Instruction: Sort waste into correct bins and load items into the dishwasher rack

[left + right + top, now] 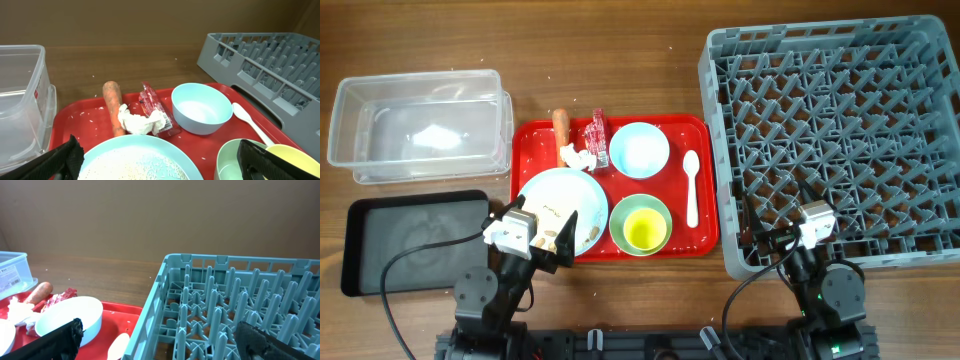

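On the red tray (535, 135) lie the pale-blue plate (563, 205) with grains, the light-blue bowl (639, 149), the yellow-green bowl (640, 224), the white spoon (691, 186), the carrot, the red wrapper (598, 135) and the white tissue (578, 157). The left wrist view shows the plate (135, 160), carrot (113, 106), tissue (140, 121), wrapper (152, 102) and light-blue bowl (200, 107). My left gripper (160, 162) is open, well above the plate. My right gripper (165, 337) is open over the grey rack's (840, 140) front left corner.
The clear tub (420, 125) stands at the back left. The black tray (415, 243) lies in front of it, left of my left gripper. The rack (235, 310) fills the right side. Bare wood lies behind the red tray.
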`<state>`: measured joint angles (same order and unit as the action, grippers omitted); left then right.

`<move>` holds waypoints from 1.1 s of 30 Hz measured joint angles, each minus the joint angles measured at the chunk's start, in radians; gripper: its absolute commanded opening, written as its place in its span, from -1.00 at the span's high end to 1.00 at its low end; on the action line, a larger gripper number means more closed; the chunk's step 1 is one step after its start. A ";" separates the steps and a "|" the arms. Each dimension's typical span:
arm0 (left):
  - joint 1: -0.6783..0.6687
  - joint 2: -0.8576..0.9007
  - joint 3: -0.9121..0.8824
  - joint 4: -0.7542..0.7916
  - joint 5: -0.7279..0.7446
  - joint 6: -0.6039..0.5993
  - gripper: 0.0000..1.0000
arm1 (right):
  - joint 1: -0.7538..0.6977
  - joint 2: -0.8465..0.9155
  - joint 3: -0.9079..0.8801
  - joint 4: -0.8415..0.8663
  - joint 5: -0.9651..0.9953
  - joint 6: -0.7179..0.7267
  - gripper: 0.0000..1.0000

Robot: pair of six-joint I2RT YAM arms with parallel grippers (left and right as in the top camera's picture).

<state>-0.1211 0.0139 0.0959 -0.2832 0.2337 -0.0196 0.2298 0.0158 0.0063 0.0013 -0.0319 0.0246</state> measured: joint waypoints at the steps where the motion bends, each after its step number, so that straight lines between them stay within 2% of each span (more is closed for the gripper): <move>1: 0.000 0.000 0.000 0.000 0.000 0.000 -1.00 | 0.000 0.000 0.000 0.000 0.000 0.000 -1.00; 21: 0.000 0.000 0.000 0.018 0.002 0.000 -1.00 | 0.000 0.000 0.000 0.000 0.000 0.000 -0.99; 27: 0.000 0.000 -0.001 0.026 0.134 0.000 -1.00 | 0.000 0.000 0.000 0.023 -0.009 0.048 -1.00; 29: 0.000 0.000 -0.005 0.084 0.170 -0.006 -1.00 | 0.000 0.000 0.000 0.063 -0.025 0.098 -0.99; 33: 0.000 0.000 -0.001 0.311 0.206 -0.063 -1.00 | 0.000 0.000 0.010 0.079 -0.066 0.211 -1.00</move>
<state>-0.1211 0.0139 0.0948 0.0280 0.4400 -0.0830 0.2298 0.0158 0.0158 0.0803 -0.0975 0.2359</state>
